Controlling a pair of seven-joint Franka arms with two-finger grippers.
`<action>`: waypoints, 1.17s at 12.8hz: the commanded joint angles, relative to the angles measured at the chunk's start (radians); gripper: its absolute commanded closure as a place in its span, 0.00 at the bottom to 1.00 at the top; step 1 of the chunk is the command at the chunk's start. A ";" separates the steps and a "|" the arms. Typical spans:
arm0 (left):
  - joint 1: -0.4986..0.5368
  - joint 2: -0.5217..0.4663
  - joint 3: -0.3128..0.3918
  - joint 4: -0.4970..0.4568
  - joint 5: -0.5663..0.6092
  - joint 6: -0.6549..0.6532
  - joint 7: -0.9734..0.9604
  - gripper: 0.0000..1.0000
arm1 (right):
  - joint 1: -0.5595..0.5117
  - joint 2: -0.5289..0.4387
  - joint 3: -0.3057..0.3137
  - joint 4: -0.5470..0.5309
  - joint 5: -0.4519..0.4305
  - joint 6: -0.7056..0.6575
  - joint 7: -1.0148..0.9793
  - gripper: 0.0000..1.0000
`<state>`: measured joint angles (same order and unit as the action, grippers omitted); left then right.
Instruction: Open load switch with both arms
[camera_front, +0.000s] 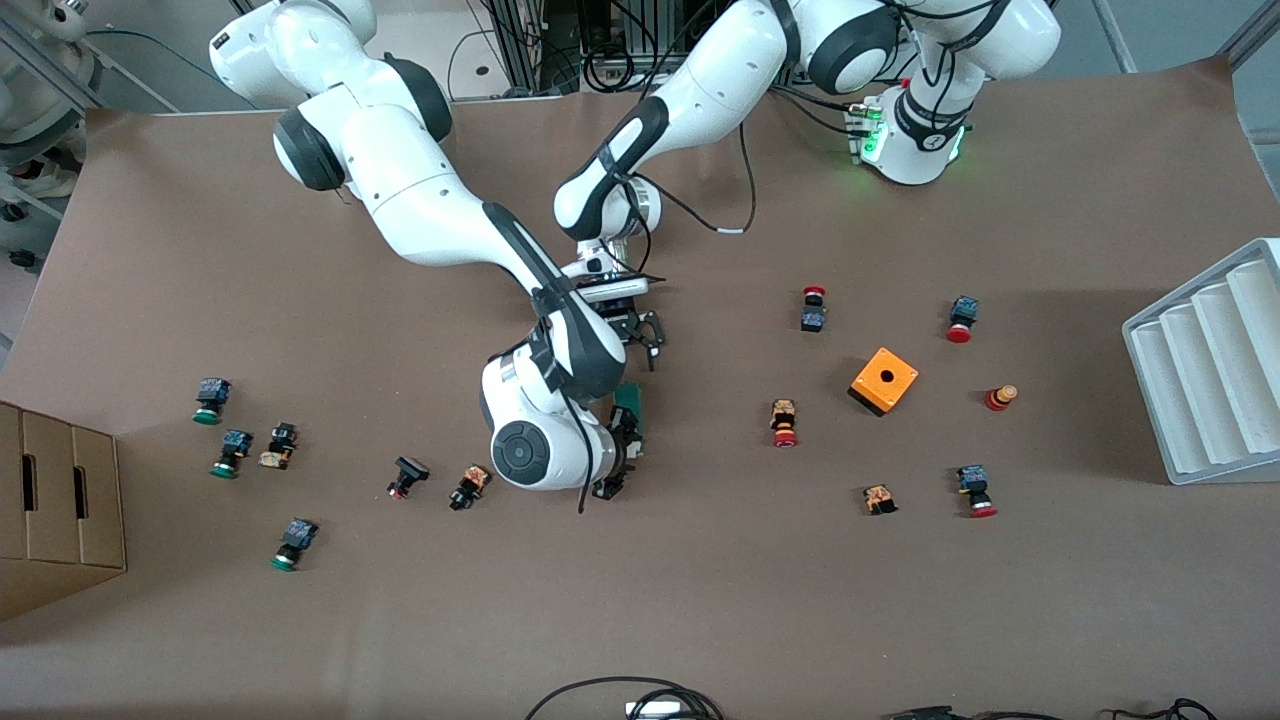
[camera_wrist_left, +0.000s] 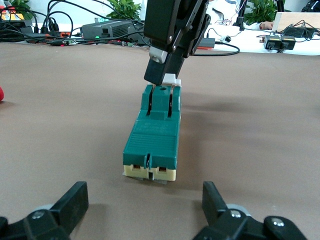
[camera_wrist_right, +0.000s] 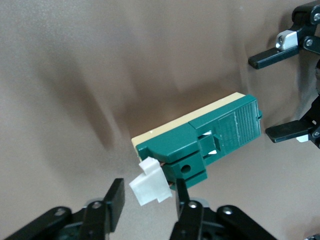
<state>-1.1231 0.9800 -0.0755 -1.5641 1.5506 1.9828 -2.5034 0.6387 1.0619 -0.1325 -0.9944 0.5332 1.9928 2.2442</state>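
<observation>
While the narrow green rectangular load switch (camera_wrist_left: 152, 141) lies flat on the brown table (camera_front: 700, 600) near its middle, the right gripper (camera_wrist_right: 145, 197) sits at the end nearer the front camera — its black fingers (camera_wrist_right: 114, 200) flank the white block piece (camera_wrist_right: 150, 182), narrowly spread, and whether they pinch it I cannot tell; the left gripper (camera_wrist_left: 145, 200) waits low just off the switch's farther end, jaws wide and empty — an orange box with a hole (camera_front: 884, 380) stands toward the left arm's end

Even overhead light fills the brown tabletop (camera_front: 700, 600); soft shadows pool beneath both arms, and the nearest fingers (camera_wrist_left: 70, 200) blur slightly.
</observation>
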 joint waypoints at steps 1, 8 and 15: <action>0.003 0.097 -0.020 0.021 -0.017 0.077 -0.035 0.00 | 0.007 0.007 -0.013 0.019 0.034 -0.006 0.009 0.60; 0.003 0.097 -0.020 0.021 -0.017 0.077 -0.035 0.00 | 0.007 -0.051 -0.007 -0.064 0.031 0.000 -0.002 0.61; 0.003 0.097 -0.020 0.021 -0.017 0.077 -0.035 0.00 | 0.009 -0.077 -0.003 -0.109 0.030 0.006 -0.003 0.72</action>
<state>-1.1231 0.9801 -0.0755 -1.5641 1.5509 1.9826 -2.5037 0.6386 1.0298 -0.1360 -1.0330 0.5332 2.0005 2.2448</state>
